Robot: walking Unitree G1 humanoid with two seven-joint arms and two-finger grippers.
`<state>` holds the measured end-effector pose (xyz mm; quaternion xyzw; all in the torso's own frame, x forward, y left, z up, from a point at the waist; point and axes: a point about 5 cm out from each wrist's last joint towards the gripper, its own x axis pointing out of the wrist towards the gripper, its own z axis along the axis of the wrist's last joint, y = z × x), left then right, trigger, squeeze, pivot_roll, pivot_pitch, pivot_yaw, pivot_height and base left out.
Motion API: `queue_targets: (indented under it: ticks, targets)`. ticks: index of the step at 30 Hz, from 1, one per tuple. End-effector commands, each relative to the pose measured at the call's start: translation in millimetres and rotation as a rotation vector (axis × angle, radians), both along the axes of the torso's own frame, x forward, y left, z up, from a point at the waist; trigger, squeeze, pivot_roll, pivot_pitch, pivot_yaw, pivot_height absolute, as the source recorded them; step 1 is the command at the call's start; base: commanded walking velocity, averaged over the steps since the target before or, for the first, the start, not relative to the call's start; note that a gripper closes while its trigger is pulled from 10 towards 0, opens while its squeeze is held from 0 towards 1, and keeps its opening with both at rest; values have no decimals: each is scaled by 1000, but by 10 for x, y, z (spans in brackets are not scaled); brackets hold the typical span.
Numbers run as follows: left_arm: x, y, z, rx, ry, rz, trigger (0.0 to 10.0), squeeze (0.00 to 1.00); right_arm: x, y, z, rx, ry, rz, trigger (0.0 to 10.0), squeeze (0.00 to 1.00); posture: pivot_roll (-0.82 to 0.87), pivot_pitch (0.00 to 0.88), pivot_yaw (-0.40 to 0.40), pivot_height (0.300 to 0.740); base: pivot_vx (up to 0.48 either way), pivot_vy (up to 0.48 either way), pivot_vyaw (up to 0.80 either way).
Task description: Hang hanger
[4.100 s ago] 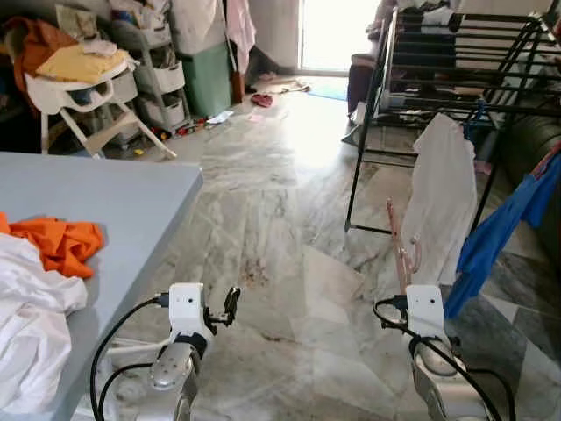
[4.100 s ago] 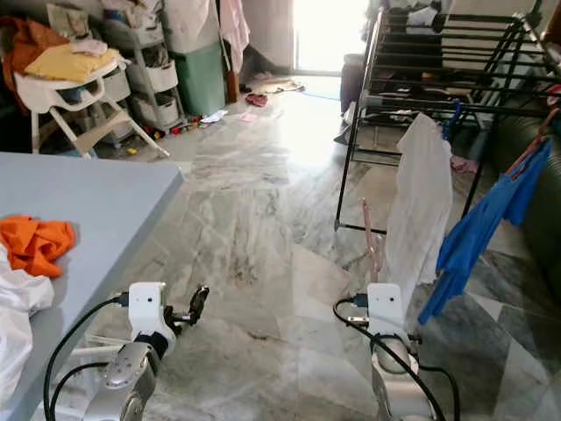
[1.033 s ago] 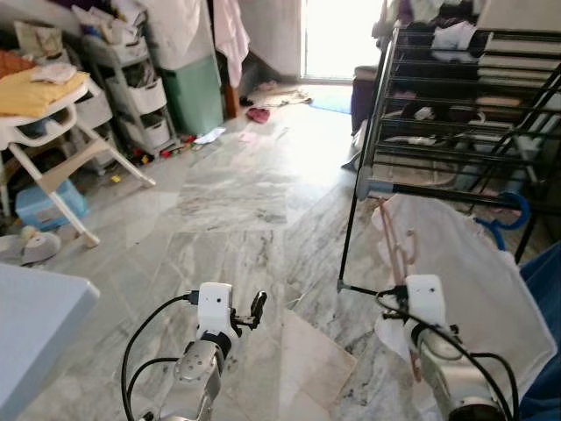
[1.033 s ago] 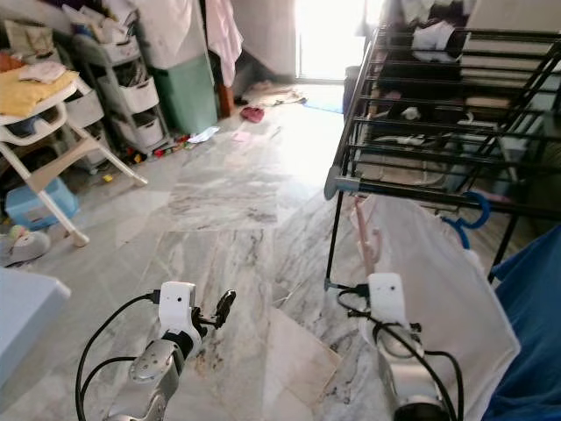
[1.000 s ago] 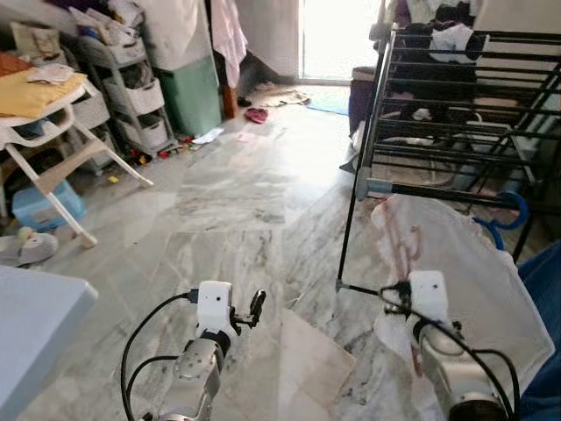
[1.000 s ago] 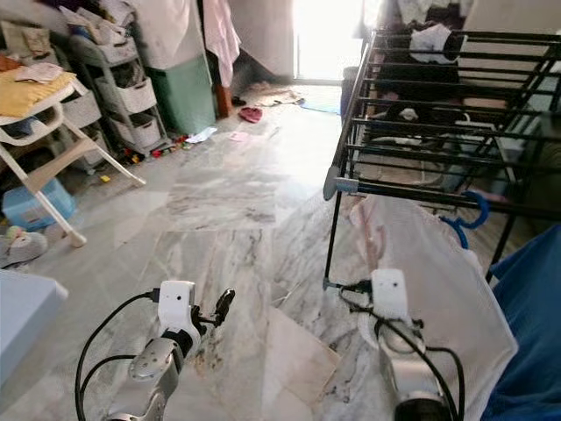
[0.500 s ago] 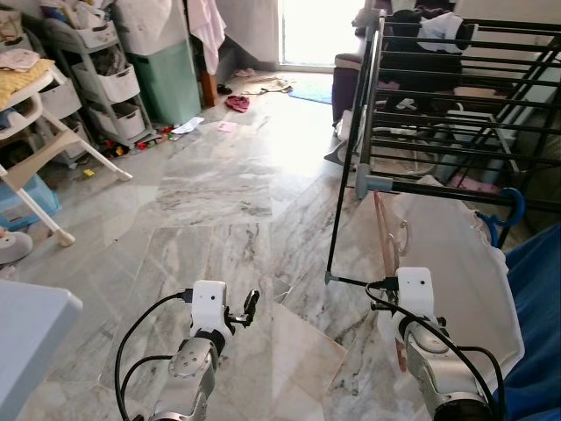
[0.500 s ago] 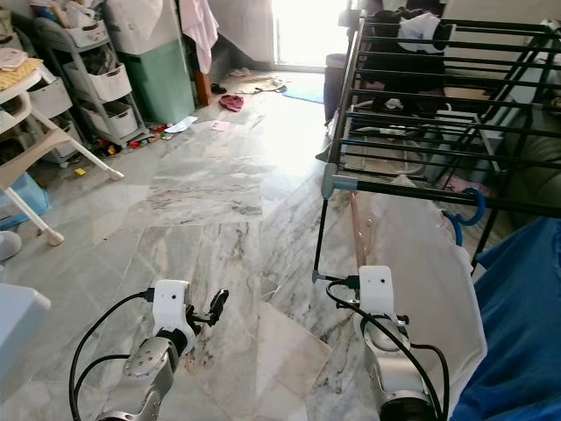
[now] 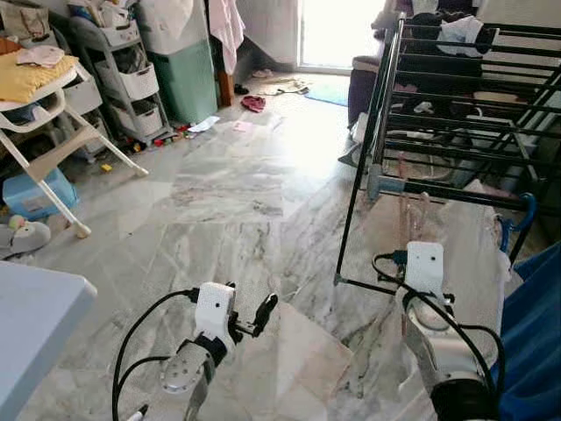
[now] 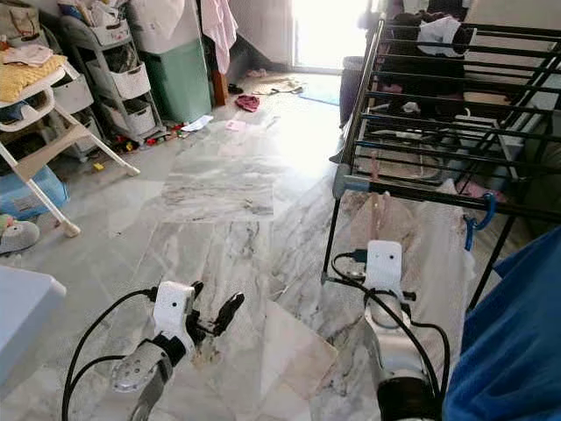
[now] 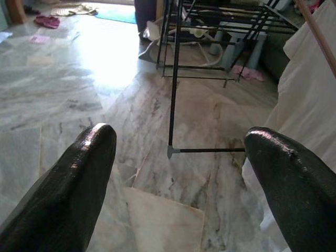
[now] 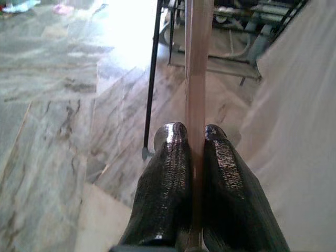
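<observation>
Right gripper pinches the pink hanger upright beside the drying rack.

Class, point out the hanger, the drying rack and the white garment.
hanger (image 12: 198, 79), right wrist view, its pink bar above the fingertips.
drying rack (image 9: 379, 186), left eye view, grey corner joint.
white garment (image 12: 294, 105), right wrist view, cloth's middle.

Behind the drying rack, the pink hanger loses its hook past the wrist picture's top edge. The white garment on it is partly hidden by the right arm.
</observation>
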<state>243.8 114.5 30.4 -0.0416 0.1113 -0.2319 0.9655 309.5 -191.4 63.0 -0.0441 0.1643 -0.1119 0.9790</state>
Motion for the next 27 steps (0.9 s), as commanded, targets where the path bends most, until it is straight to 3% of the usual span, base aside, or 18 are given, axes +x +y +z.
queue_targets:
  ticks: [1,5,7,14,21,27]
  targets:
    - [-19,33,-6,12,12,-3,10000,0,59,-31,84,7,-32,-16,10000,0,-79,0,27,740,0,0,0]
    - [-28,36,-4,13,21,-5,10000,0,136,-86,121,56,-26,-56,10000,0,-80,0,31,740,0,0,0]
    - [-40,34,-12,17,30,-10,10000,0,239,-71,198,154,-28,-77,10000,0,-82,0,34,740,0,0,0]
    - [-43,25,-28,34,38,-29,10000,0,410,-30,278,172,23,-50,10000,0,-79,0,33,740,0,0,0]
    - [-53,12,-44,42,44,-40,10000,0,454,27,210,179,123,-15,10000,0,-78,0,27,740,0,0,0]
    - [-50,8,-42,46,40,-41,10000,0,373,-4,27,191,217,-20,10000,0,-69,0,17,740,0,0,0]
